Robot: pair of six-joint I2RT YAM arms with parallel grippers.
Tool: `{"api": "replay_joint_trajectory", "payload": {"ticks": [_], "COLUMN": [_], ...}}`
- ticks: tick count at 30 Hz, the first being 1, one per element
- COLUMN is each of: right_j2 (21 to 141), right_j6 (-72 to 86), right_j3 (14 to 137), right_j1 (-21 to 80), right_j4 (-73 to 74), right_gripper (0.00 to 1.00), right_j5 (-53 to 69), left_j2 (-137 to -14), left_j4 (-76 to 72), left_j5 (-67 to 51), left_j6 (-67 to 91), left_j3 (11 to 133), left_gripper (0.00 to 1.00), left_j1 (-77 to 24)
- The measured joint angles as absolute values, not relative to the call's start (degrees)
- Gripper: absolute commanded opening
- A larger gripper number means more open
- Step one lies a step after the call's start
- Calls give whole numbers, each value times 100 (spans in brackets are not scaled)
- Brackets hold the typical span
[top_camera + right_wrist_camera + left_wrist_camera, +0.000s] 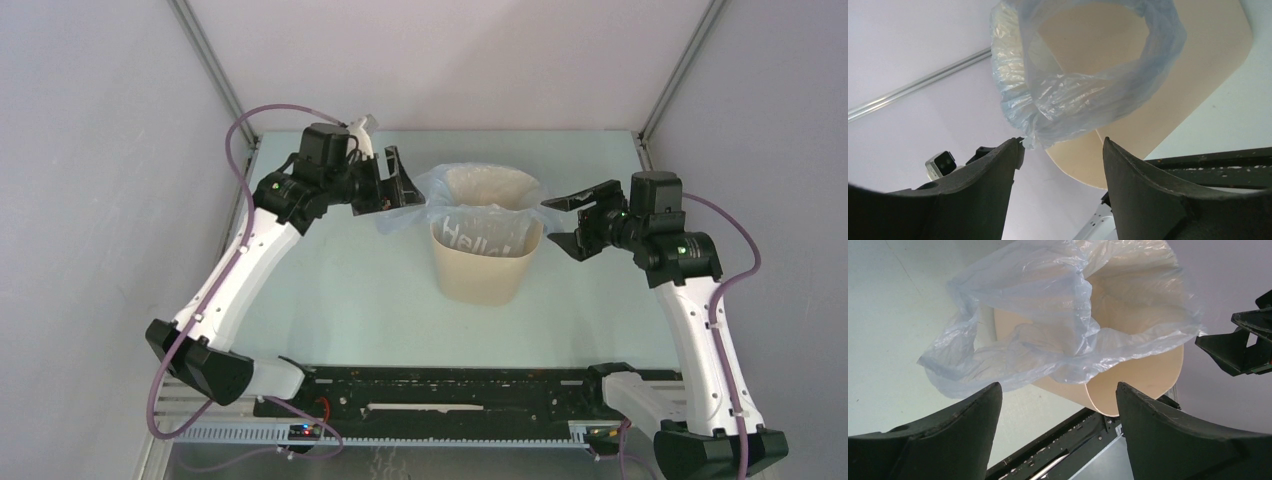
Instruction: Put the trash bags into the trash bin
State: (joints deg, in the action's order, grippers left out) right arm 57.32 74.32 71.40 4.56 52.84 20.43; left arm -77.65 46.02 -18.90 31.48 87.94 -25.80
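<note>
Pale-blue trash bag (pixel 412 205) sits inside the trash bin (pixel 480 275), its edge draped over the rim, probably as lining. Left gripper (pixel 400 178) and right gripper (pixel 561 222) flank it, jaws spread, holding nothing.

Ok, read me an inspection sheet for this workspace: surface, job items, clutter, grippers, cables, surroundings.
Surface: pale table, no spills seen.
Job's things: trash bin upright mid-table; pale-blue trash bag draped in and over its rim, slack bunched outside on the left.
Clutter: nothing seen.
Grippers: left gripper open beside the bunched slack; right gripper open by the bin's right rim; neither holds anything.
Cables: purple cables loop off both arms, clear of the bin.
Surroundings: plain grey walls, aluminium frame posts.
</note>
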Motion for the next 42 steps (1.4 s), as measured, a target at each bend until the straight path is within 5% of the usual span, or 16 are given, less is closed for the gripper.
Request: {"api": "replay_joint_trajectory", "payload": {"ticks": [8,14,20,23,42], "right_j2": [5572,5728,5881,5883,5078], "right_j6": [8184,8331,8414,8385,6257], "right_j3": [6851,6849,6820,6818,6088], "right_j1": [679,725,803,821,126], "right_j4": [5013,4853,4792,4803,5271], "right_gripper": [64,50,26,0,0], "right_j5": [1780,1671,1577,1551,3540], "left_j2": [-8278,-8726,-8910,-9037,-9129], "left_j4": [4495,4405,4407,4410,4335], "left_j5": [-1337,-1059,-1031,-1072,-1120], "left_j6": [3148,3146,3166,3179,3356], "left_j3": [9220,9498,9507,9507,9258], "left_gripper": [84,76,69,67,59], "left_j1": [-2867,-2976,-2978,-2985,-3037]}}
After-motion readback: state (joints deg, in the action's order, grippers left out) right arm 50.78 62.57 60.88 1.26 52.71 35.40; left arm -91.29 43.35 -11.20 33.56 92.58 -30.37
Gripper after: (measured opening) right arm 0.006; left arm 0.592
